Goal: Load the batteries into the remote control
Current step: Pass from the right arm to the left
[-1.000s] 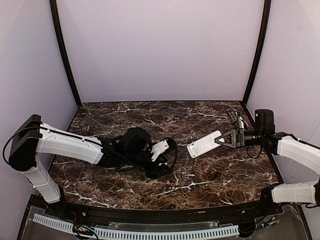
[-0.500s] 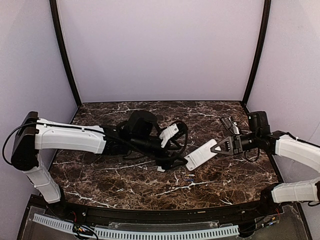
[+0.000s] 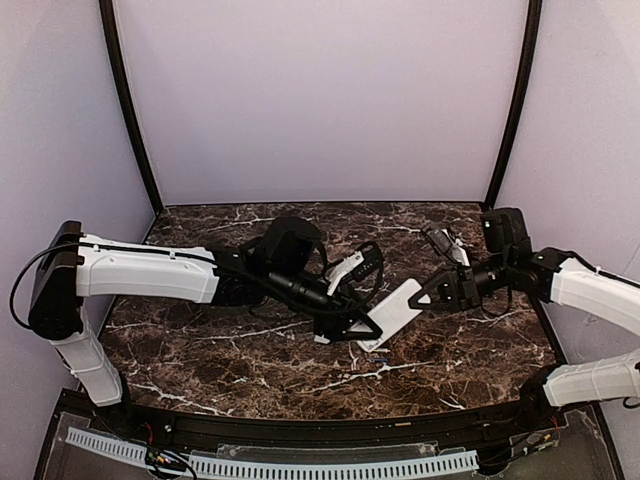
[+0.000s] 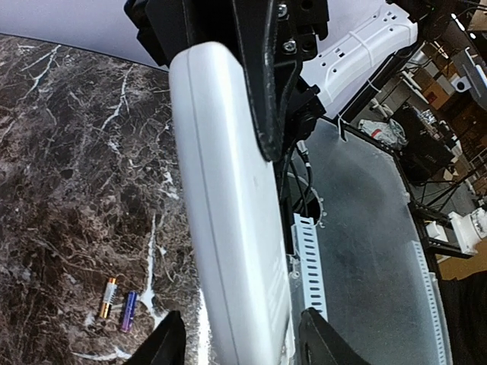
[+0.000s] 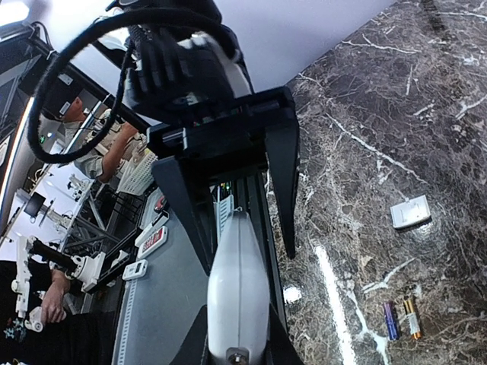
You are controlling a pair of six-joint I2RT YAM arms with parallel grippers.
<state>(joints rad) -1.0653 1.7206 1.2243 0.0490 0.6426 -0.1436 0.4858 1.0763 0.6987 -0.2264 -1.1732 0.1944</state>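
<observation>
A: Where does the top external camera sit?
B: High behind the near edge of the dark, white-veined marble table [image 3: 220,352], facing forward and down, at long range.
A: And the wrist cameras?
B: Each looks at close range along the white rectangular plastic remote control [image 4: 228,213], from opposite ends. Both share it and, probably, the same two small cylindrical batteries [image 4: 127,311].

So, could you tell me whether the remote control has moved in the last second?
Yes: the remote control has shifted left and toward the front of the table, away from the right post.
</observation>
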